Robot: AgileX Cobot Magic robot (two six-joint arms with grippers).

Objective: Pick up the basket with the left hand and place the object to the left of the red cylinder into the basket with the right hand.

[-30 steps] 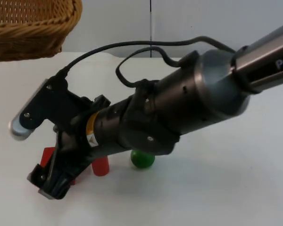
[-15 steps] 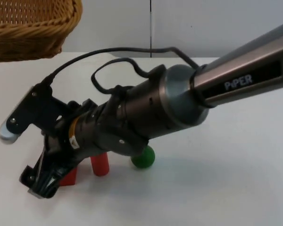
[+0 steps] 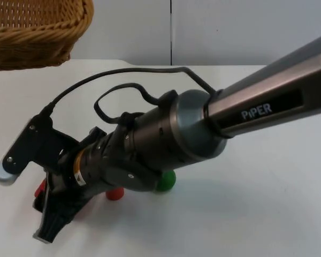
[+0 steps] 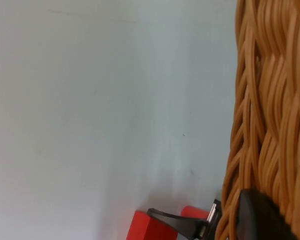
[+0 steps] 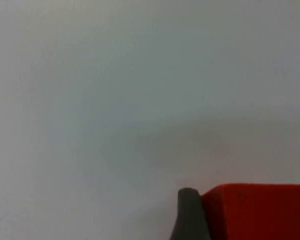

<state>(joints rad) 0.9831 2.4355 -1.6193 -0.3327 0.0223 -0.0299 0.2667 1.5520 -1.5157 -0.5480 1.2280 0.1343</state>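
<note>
The left hand (image 4: 252,215) holds the wicker basket (image 3: 35,32) raised above the worktop (image 3: 267,203), its finger lying on the weave, while the right hand (image 3: 56,217) is low at the red block (image 5: 260,210), just left of the red cylinder (image 3: 115,194); its fingers are apart. One right fingertip (image 5: 190,215) touches the block's edge, so an off-centre closure could push or tip it. The forearm hangs over the cylinder and green ball (image 3: 166,182) and could knock either.
</note>
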